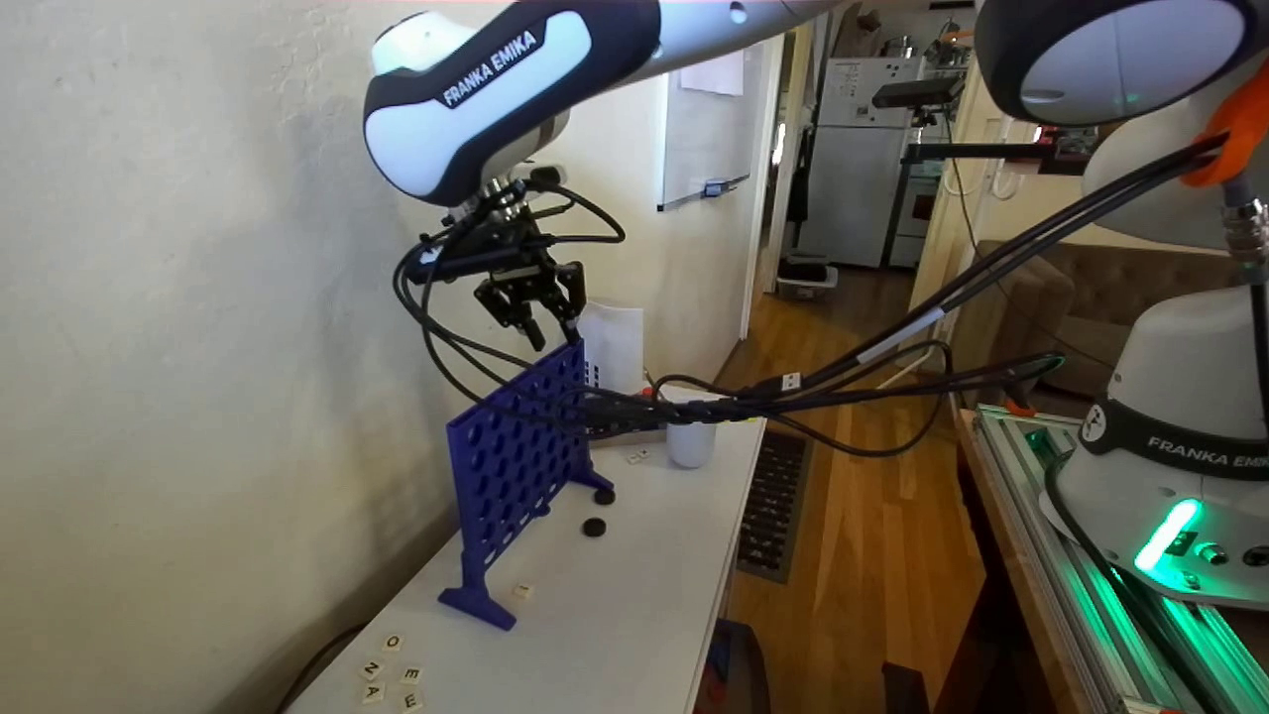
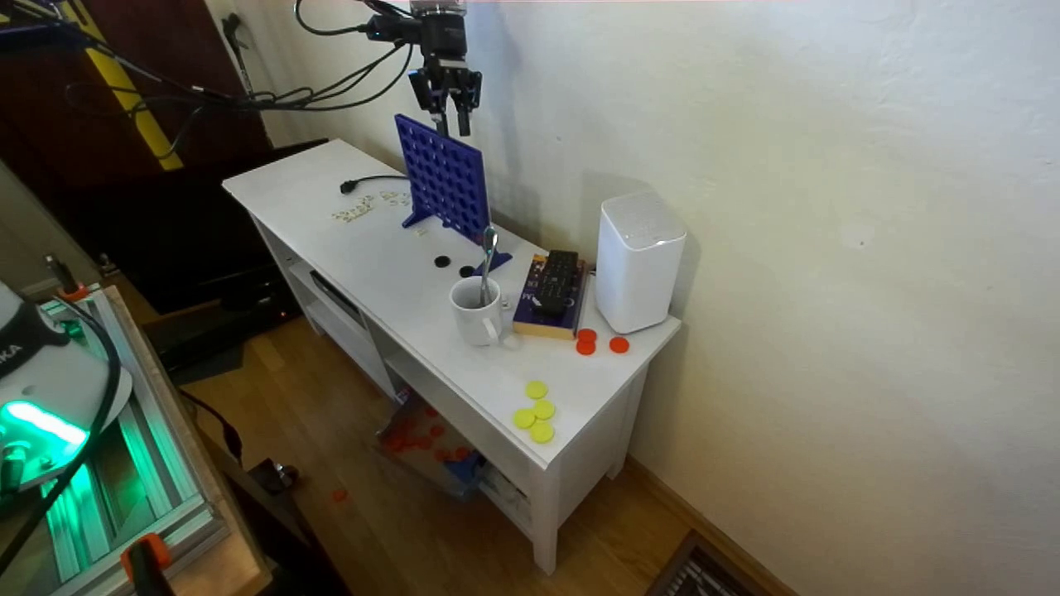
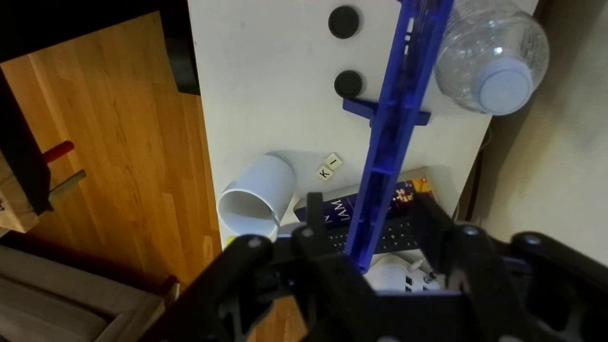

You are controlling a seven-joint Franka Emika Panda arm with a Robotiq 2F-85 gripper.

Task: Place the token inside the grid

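Observation:
The grid (image 1: 520,451), a blue upright rack with round holes, stands on the white desk near the wall. It also shows in an exterior view (image 2: 447,178) and from above in the wrist view (image 3: 392,123), its top slots facing up. My gripper (image 1: 553,335) is just above the grid's top edge, at the end nearer the cup. In the wrist view the fingers (image 3: 365,204) are apart, on either side of the grid's top, with no token seen between them. Two black tokens (image 3: 344,22) (image 3: 348,84) lie on the desk beside the grid. Red tokens (image 2: 585,347) and yellow tokens (image 2: 542,432) lie farther along.
A white cup (image 2: 474,321) with a spoon stands near the desk's front edge. A book (image 2: 527,306) with a black remote (image 2: 556,281) and a white box (image 2: 639,269) stand past the grid. A clear bottle (image 3: 494,61) is between grid and wall. Letter tiles (image 1: 393,643) lie about.

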